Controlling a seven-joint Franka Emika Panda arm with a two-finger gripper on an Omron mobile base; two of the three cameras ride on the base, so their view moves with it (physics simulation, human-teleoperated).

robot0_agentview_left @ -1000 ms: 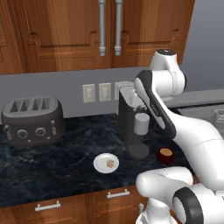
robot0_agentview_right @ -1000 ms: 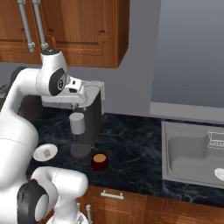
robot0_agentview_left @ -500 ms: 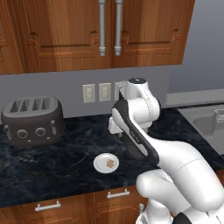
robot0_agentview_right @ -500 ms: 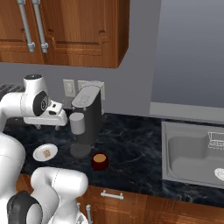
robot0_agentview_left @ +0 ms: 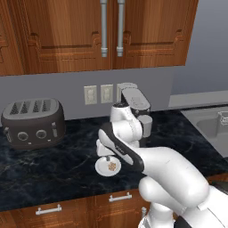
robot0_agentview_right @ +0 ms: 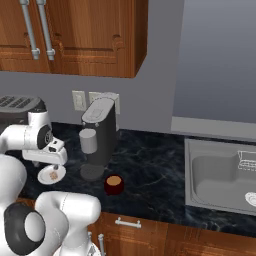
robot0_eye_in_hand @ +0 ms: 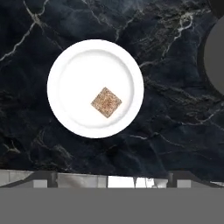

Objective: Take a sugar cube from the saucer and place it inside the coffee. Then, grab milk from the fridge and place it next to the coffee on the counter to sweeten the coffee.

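The white saucer (robot0_eye_in_hand: 72, 72) lies on the black marble counter (robot0_eye_in_hand: 175, 127) with the tan speckled sugar cube (robot0_eye_in_hand: 106, 102) on it, a little off centre. My gripper (robot0_eye_in_hand: 109, 178) hangs straight above the plate, open, its fingertips wide apart and clear of the cube. From the sides, the hand (robot0_agentview_right: 52, 156) hovers just over the saucer (robot0_agentview_right: 44, 178) and the sugar cube (robot0_agentview_right: 53, 175). The dark red coffee (robot0_agentview_right: 114, 184) stands to the right, in front of the coffee machine. In the left base view the saucer (robot0_agentview_left: 101, 166) and cube (robot0_agentview_left: 112, 167) show below the wrist. The milk and the fridge are out of view.
A grey coffee machine (robot0_agentview_right: 100, 134) stands at the wall behind the cup. A dark toaster (robot0_agentview_left: 32, 123) sits at the far left of the counter (robot0_agentview_left: 58, 167). A steel sink (robot0_agentview_right: 225, 175) lies to the right. Wooden cabinets hang overhead.
The arm has swung left and down from the coffee machine to a place directly over the saucer. The jaws have stayed open.
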